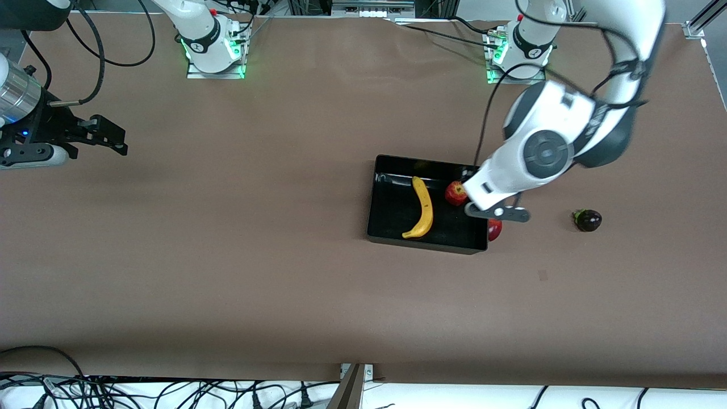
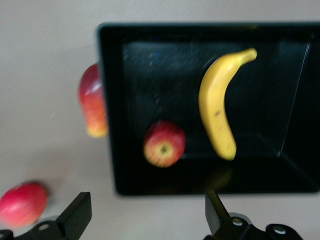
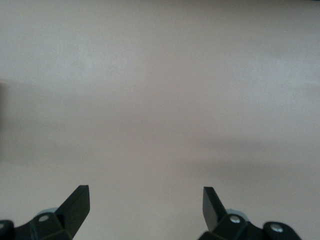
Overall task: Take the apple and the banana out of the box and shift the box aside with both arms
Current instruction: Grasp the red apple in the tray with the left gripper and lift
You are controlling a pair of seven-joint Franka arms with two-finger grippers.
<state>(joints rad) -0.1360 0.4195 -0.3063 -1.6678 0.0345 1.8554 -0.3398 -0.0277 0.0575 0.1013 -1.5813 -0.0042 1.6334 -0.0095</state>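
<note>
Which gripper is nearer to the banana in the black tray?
The left. The left gripper hangs with open jaws at the tray's edge, beside the apple. The right gripper waits, open, at the right arm's end of the table.

This is a robotics laboratory, not a home or a shop. Two white robot arms stand on metal base plates (image 1: 216, 54) with green lights, bolted at 12 o'clock along the edge of a large table (image 1: 227, 255) covered with plain brown paper. Many black cables (image 1: 113, 392) lie loose on the floor at 6 and 7 o'clock, and more hang at 11 o'clock. Aluminium frame profiles (image 1: 701, 20) are seen at 1 o'clock. Nothing here looks domestic; it is a test bench
</note>
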